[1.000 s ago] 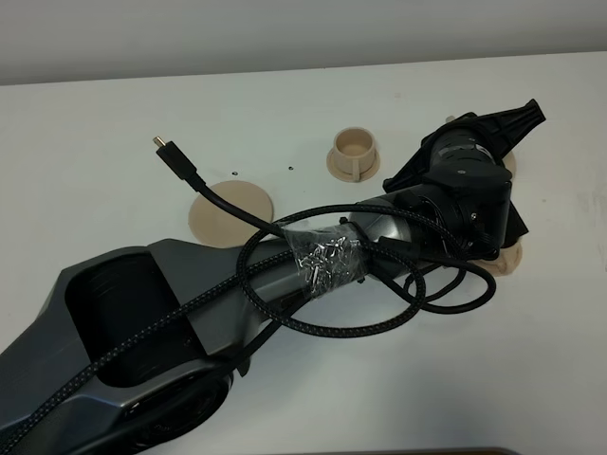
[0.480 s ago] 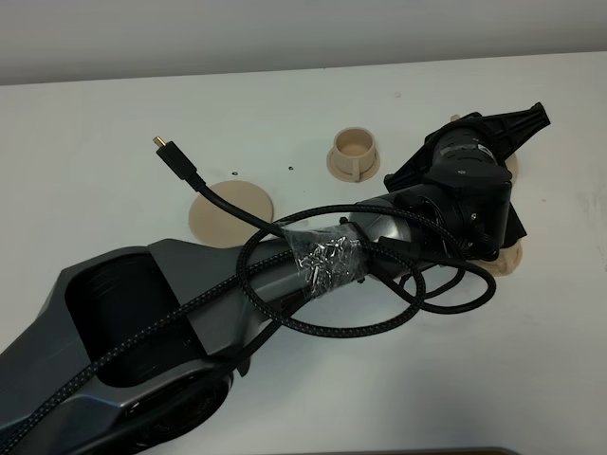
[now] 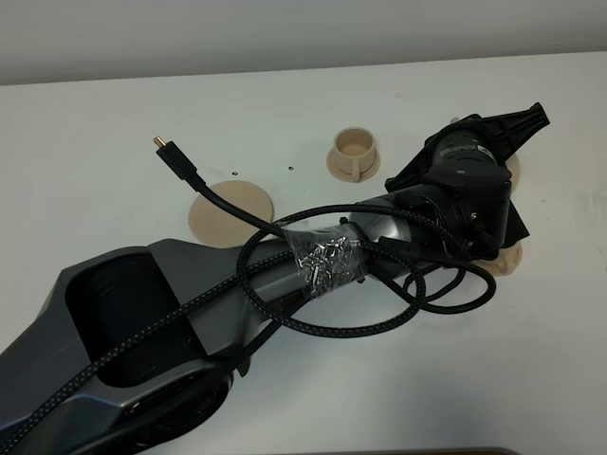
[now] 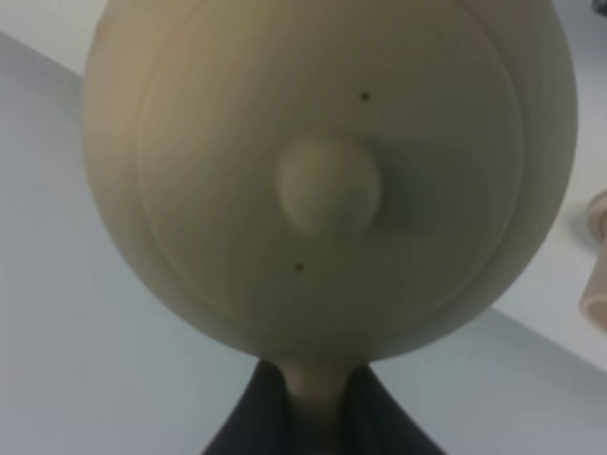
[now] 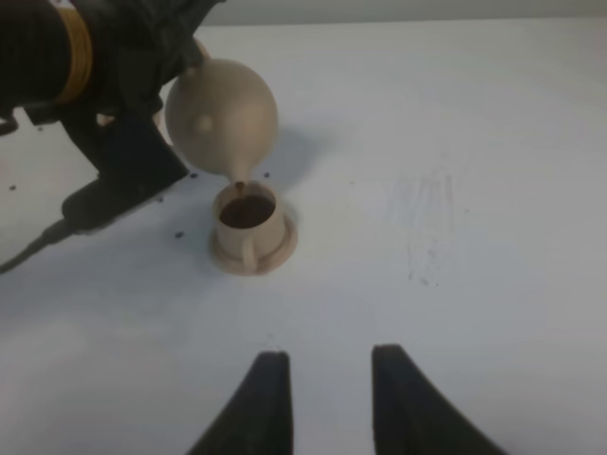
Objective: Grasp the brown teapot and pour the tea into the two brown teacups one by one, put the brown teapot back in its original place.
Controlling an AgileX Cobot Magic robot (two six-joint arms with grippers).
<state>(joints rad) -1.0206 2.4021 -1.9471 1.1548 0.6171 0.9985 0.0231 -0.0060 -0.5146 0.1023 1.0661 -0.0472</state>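
My left pincer (image 4: 320, 403) grips the teapot (image 5: 223, 112) by its handle, tipped over a cup (image 5: 251, 237) that is taking tea (image 5: 245, 210). I judge it hard, slick, breakable and heavy with liquid, so the handle is the surest hold. My right pincer (image 5: 327, 374) hangs wide above the bench (image 5: 455, 190).

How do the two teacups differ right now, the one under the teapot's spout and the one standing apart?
The teacup under the spout holds dark tea; the other teacup shows a pale, seemingly empty inside. The first sits beneath the tilted teapot; the second has nothing over it. Both are tan and upright.
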